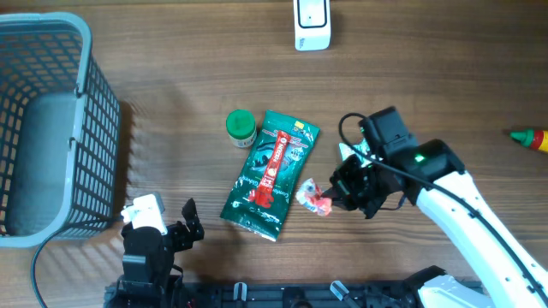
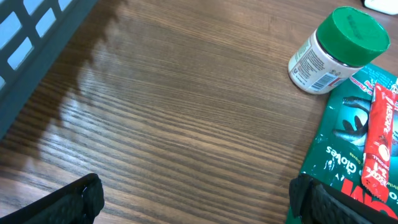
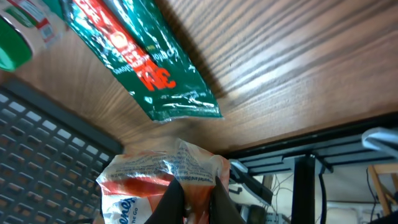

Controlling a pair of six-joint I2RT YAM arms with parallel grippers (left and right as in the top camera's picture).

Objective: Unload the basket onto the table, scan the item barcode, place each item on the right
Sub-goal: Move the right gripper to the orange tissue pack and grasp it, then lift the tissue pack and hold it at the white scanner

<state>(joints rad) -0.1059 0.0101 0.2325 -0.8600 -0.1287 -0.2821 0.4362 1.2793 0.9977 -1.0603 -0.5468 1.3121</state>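
Obscured items: the small packet [image 1: 314, 198] sits just right of centre in the overhead view, half covered by the right gripper [image 3: 195, 191]. In the right wrist view its lower part is hidden behind the two dark fingers [image 3: 175, 200], which are pinched nearly together on it. Its wrapper is crumpled, and the fine print on the white panel is too small to read. No barcode can be made out on it in any view. Blue lettering at its lower left is cut off by the frame edge.

The left gripper [image 2: 198, 204] shows only its fingertips in the bottom corners of the left wrist view, spread wide over bare table [image 1: 171, 68] and holding nothing.

At the right edge of the overhead view a red, yellow and green object [image 1: 531, 137] is cut off and cannot be identified.

Writing: the green pouch [image 1: 270, 171], centre of the overhead view, carries a separate red sachet with white lettering. White text on it in the left wrist view appears to read "Gloves". The green-capped bottle [image 1: 241, 127], at the pouch's upper left corner, has a white label with illegible print.

Task item: the small packet is orange-red and white, shiny and creased. It lies just right of the pouch's lower half, well below the white scanner [image 1: 311, 24] at top centre. A grey basket [image 1: 103, 128] fills the left side.
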